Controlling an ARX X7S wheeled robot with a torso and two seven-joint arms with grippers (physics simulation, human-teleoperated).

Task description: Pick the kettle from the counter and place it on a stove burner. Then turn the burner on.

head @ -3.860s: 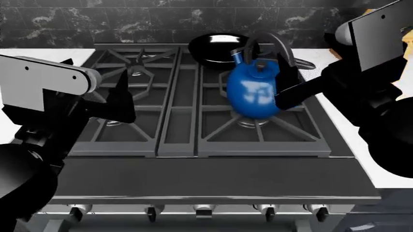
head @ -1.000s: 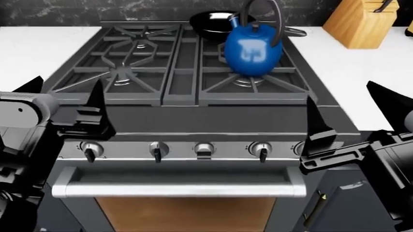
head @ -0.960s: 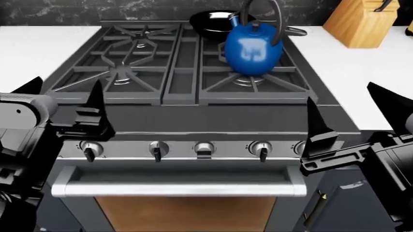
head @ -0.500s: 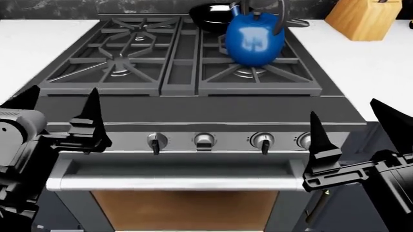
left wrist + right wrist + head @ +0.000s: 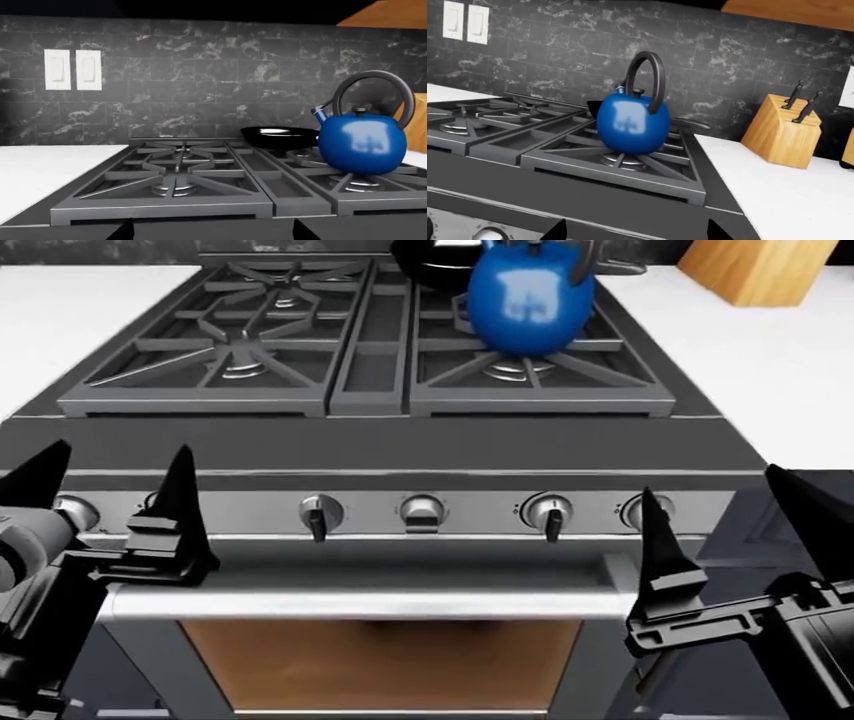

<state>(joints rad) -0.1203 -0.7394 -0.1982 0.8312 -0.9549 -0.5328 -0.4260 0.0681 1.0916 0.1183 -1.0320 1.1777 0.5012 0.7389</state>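
Lighting: even, bright, from above; simulator render, flat. Counter [image 5: 80, 300] near blown-out white. Kettle [image 5: 530, 302] carries a pale square glare patch, soft-edged, in all three views. Stove [image 5: 400, 455] steel shows mild sheen. Shadows faint, soft under grates. Grippers read as near-black silhouettes, detail lost. Overall slight softness; no edge distortion evident.

No text, label or number is readable anywhere.

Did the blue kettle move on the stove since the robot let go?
No. The kettle sits on the same front right burner grate, just before the black pan. Only the camera view shifted.
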